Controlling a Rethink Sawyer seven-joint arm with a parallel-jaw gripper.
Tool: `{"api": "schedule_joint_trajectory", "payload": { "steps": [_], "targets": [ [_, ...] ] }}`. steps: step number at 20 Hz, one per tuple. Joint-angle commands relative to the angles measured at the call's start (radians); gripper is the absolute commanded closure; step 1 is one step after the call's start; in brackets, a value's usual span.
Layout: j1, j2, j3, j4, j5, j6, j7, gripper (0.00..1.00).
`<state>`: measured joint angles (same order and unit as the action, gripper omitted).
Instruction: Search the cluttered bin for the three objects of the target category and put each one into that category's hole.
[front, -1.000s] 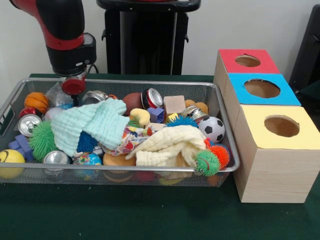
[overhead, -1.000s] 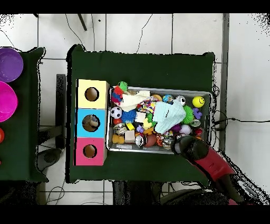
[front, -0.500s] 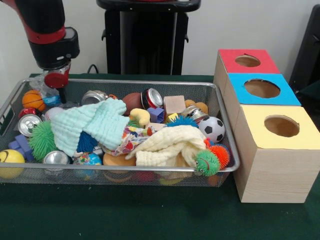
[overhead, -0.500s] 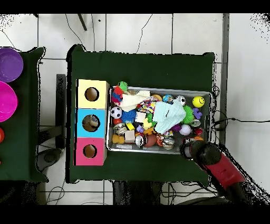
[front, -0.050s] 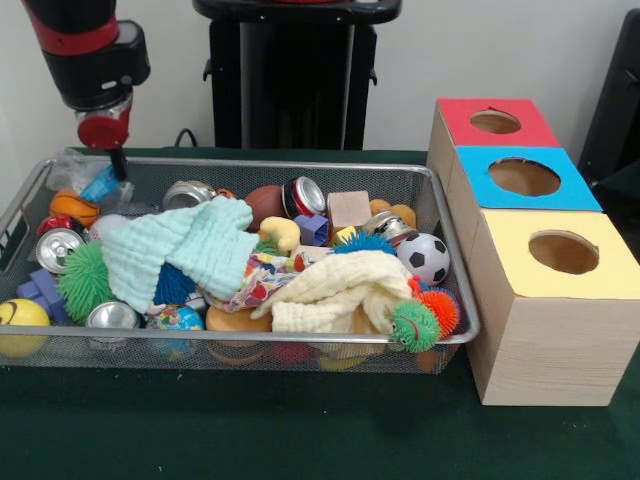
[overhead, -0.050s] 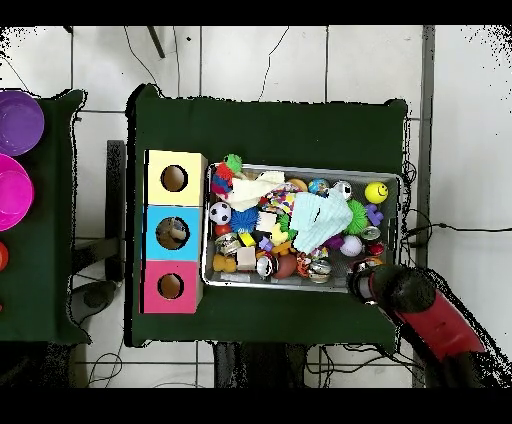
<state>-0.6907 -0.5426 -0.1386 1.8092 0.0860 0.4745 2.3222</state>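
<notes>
My gripper (front, -0.050s: 112, 160) hangs over the far left corner of the wire bin (front, -0.050s: 300, 165), shut on a crumpled clear plastic wrapper with a blue patch (front, -0.050s: 92, 180), which is held just above the clutter. In the overhead view the gripper (overhead, -0.050s: 364, 284) sits at the bin's lower right rim (overhead, -0.050s: 300, 168). Three boxes with holes stand beside the bin: red (front, -0.050s: 495, 122), blue (front, -0.050s: 525, 177) and yellow (front, -0.050s: 563, 252). The bin holds crushed cans (front, -0.050s: 305, 195), a soccer ball (front, -0.050s: 428, 257), a basketball (front, -0.050s: 72, 207), spiky balls and wooden blocks.
A mint cloth (front, -0.050s: 180, 250) and a cream cloth (front, -0.050s: 340, 290) cover much of the bin's middle and hide what lies under them. A yellow smiley ball (front, -0.050s: 20, 322) sits at the near left corner. Purple and pink bowls (overhead, -0.050s: 15, 155) stand on a side table.
The arm moved left and rose from over the cans toward the bin's far left corner. The clear plastic wrapper went along with it, over the top of the basketball.
</notes>
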Motion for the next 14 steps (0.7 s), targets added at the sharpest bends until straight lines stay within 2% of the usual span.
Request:
{"api": "schedule_joint_trajectory", "payload": {
  "steps": [1, 14],
  "targets": [
    [0.007, -0.061, 0.033, -0.013, -0.032, 0.099, 0.001, 1.0],
    [0.02, -0.143, 0.027, 0.018, -0.031, 0.17, 0.008, 1.0]
  ]
}}
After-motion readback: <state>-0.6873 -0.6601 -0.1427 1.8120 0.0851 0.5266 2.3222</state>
